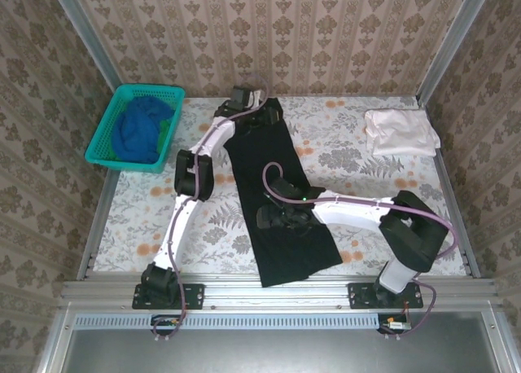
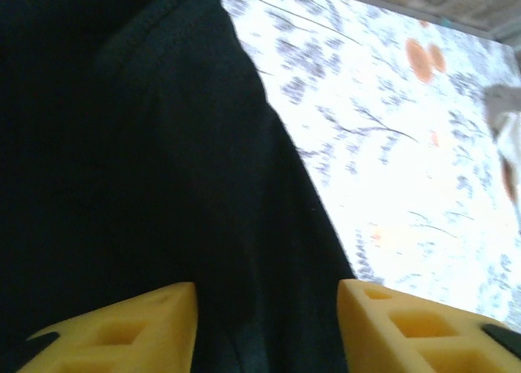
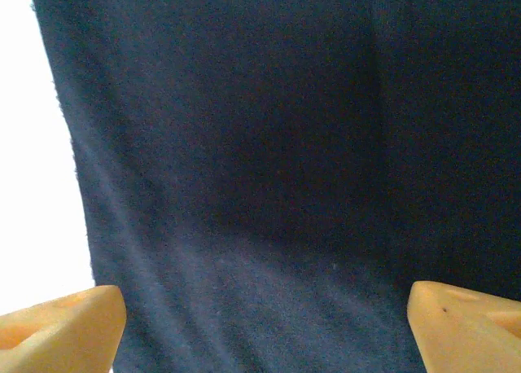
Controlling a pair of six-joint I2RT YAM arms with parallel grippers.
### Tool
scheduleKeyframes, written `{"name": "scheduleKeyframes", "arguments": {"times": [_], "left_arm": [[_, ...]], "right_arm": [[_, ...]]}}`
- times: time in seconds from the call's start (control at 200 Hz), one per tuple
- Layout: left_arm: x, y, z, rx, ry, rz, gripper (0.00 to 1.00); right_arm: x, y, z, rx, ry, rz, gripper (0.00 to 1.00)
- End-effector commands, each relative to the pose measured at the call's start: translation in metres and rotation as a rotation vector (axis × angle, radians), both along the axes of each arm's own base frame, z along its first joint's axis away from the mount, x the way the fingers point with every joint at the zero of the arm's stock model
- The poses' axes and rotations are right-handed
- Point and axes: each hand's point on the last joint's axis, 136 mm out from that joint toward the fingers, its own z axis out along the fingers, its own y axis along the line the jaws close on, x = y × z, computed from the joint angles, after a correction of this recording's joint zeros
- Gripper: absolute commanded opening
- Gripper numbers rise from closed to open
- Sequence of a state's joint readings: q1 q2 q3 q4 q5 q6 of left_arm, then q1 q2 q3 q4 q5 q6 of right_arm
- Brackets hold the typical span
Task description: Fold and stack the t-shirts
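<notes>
Black t-shirt [image 1: 256,157] lies beneath the wide-spread right gripper [image 3: 266,298], apparently unheld.

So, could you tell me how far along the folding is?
Done: the pale white-pink cloth tee lies folded at the far right corner. In hand: the large black cloth tee lies as a long strip, left gripper open at its far end, right gripper open over its middle. Remaining: the blue cloth tee sits bunched in the teal mesh basket.
</notes>
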State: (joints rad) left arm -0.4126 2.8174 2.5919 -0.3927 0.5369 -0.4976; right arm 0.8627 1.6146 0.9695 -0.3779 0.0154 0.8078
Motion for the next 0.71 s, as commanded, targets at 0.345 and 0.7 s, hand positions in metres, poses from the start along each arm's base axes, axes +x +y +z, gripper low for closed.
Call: {"name": "scheduleKeyframes", "arguments": {"times": [0.345,0.7], "left_arm": [[-0.072,0.06,0.195,0.061,-0.258,0.044,0.7],[-0.245,0.192,0.101,0.275,-0.06,0.293,0.69]], "right_arm": [[0.127,-0.093,0.026,-0.151,-0.178,-0.034,0.78],[0.277,-0.078,-0.008,-0.458,-0.182,0.034,0.77]]}}
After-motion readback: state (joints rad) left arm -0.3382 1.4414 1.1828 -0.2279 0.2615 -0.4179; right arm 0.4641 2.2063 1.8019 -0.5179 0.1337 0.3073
